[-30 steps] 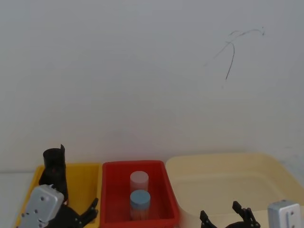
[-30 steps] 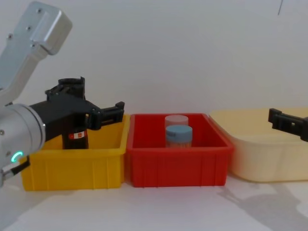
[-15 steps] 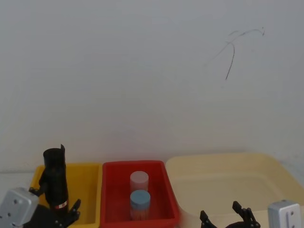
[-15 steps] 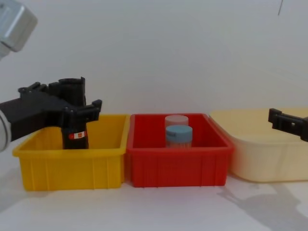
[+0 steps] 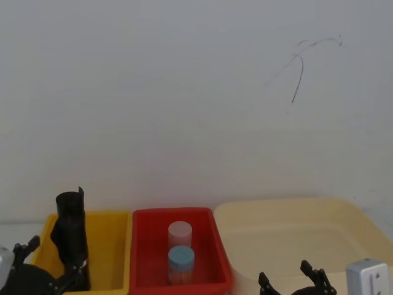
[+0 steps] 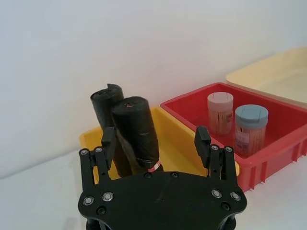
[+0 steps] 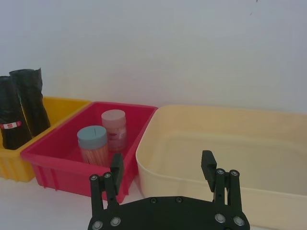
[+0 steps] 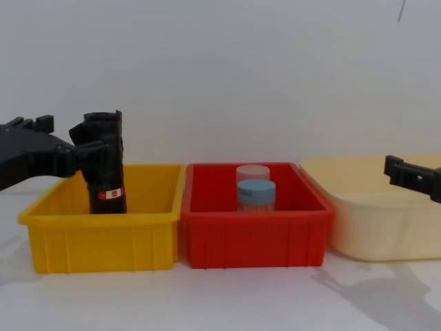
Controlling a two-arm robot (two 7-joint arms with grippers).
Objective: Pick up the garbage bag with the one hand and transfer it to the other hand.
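Garbage bag (image 8: pixel 105 165) stood upright in the yellow bin (image 8: pixel 103 241), left of frame in chest view, beside a plain roll (image 6: pixel 103 108). Left gripper (image 6: pixel 154 139) had pulled back from over the bin to the frame's left edge in approx. 1 sec., fingers apart and lined up w/ the labelled roll: approach reset, no grasp yet. Right gripper (image 7: pixel 162 165), fingers apart, waited lower right by the cream tub (image 8: pixel 386 227).
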